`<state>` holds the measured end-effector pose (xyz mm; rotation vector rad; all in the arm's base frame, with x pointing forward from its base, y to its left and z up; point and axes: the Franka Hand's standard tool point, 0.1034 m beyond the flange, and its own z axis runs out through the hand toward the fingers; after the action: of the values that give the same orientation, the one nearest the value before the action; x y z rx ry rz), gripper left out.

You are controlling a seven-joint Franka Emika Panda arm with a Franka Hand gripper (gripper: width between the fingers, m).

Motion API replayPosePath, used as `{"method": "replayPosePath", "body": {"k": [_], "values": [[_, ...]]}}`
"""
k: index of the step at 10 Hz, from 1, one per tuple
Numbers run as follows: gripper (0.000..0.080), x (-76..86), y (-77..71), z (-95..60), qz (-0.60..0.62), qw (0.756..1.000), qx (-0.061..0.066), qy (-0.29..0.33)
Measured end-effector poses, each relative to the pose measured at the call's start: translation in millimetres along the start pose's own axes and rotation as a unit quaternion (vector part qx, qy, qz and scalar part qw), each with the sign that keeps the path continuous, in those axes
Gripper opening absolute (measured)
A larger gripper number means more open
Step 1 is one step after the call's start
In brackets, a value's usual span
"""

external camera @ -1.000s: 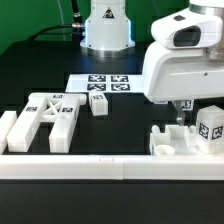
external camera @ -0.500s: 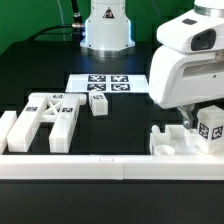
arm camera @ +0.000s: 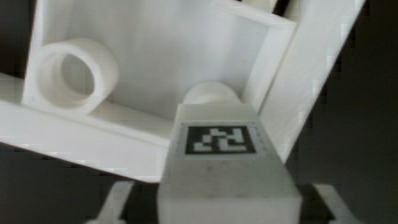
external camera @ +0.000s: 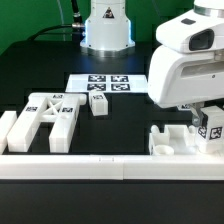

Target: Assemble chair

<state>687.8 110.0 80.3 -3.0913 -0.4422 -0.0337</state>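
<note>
A white chair part [arm camera: 222, 160] with a square tag and a rounded end fills the wrist view. My gripper [arm camera: 224, 200] is closing on it, one finger [arm camera: 121, 203] still clear of each side. In the exterior view that same tagged part [external camera: 213, 128] stands at the exterior view's right, under my gripper [external camera: 200, 122], and the arm hides little of it. It is right beside a flat chair panel [external camera: 172, 141] with raised pegs. The wrist view shows that panel [arm camera: 169, 50] with a ring-shaped socket [arm camera: 71, 75]. An X-braced chair frame [external camera: 52, 112] lies at the exterior view's left.
A small tagged chair block [external camera: 98, 104] stands near the marker board [external camera: 105, 84] at mid-table. A plain white chair piece [external camera: 8, 130] lies left of the frame. The long low border rail [external camera: 90, 165] runs along the front. The arm's base [external camera: 106, 25] stands at the back.
The arm barely moved. The fingers are closing in from wide open around the tagged part.
</note>
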Motion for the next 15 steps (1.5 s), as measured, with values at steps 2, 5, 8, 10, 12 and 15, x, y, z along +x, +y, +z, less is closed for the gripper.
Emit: {"method": "replayPosePath", "body": {"k": [2,5,8,10,12,15], "values": [[0.029,-0.1,0.9,0.0,0.071,0.997,0.002,0.0],[0.0291,-1.4,6.2,0.8,0.227,0.974,0.006,-0.001],[0.0291,-1.0,1.1,1.4,0.41,0.912,0.007,-0.003],[0.0291,-1.0,-0.8,1.4,0.484,0.875,0.007,-0.005],[0.0291,-0.9,-1.7,2.0,0.567,0.824,0.007,-0.004],[0.0291,-0.6,-2.3,2.0,0.65,0.76,0.006,-0.004]]}}
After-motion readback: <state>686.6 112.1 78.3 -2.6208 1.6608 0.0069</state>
